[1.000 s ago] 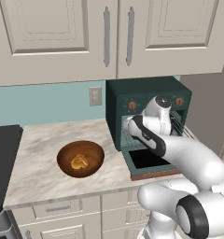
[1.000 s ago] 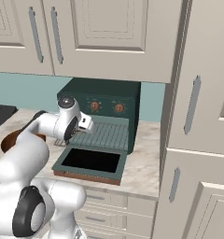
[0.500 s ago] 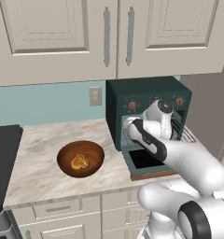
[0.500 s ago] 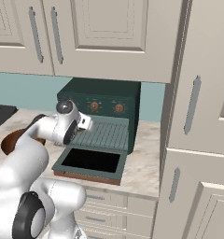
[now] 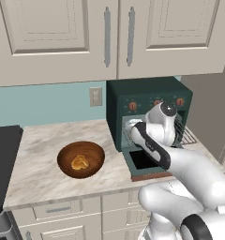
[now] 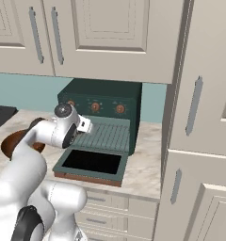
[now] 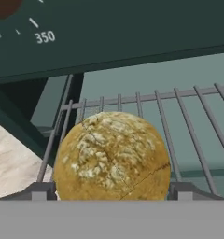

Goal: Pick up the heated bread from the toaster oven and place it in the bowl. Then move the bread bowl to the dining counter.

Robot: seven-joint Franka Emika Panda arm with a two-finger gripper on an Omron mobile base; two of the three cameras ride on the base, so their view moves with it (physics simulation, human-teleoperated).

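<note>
While the toaster oven [image 5: 149, 110] is standing at the back of the marble worktop [image 5: 34, 161] with its door [image 6: 92, 164] dropped flat toward the robot, the white arm is reaching into its mouth. Seen from the hand, the heated bread [image 7: 112, 157] is lying on the wire rack [image 7: 179, 121] just inside that oven, close up and sitting between the two dark fingertips [image 7: 41, 191] of the gripper [image 7: 112, 192]. One tip is showing on each side of the lump, standing wide and level with its lower half; whether the pads are pressing its crust or just flanking it cannot be told, so the jaws are reading as spread around the bread rather than clamped on it. The lump is looking round, yellowish and crackled on top. Above it the oven's dark green front panel is showing a dial mark.

To the left of the oven in the left base view, the bowl [image 5: 81, 159] is resting on the worktop, apart from the oven, and a golden-orange bread piece [image 5: 79, 162] is sitting in its middle. Behind the bowl a wall outlet [image 5: 95, 96] is set in the teal backsplash, beside the oven's left flank. Cream cabinets [image 5: 86, 37] are hanging above the oven.
</note>
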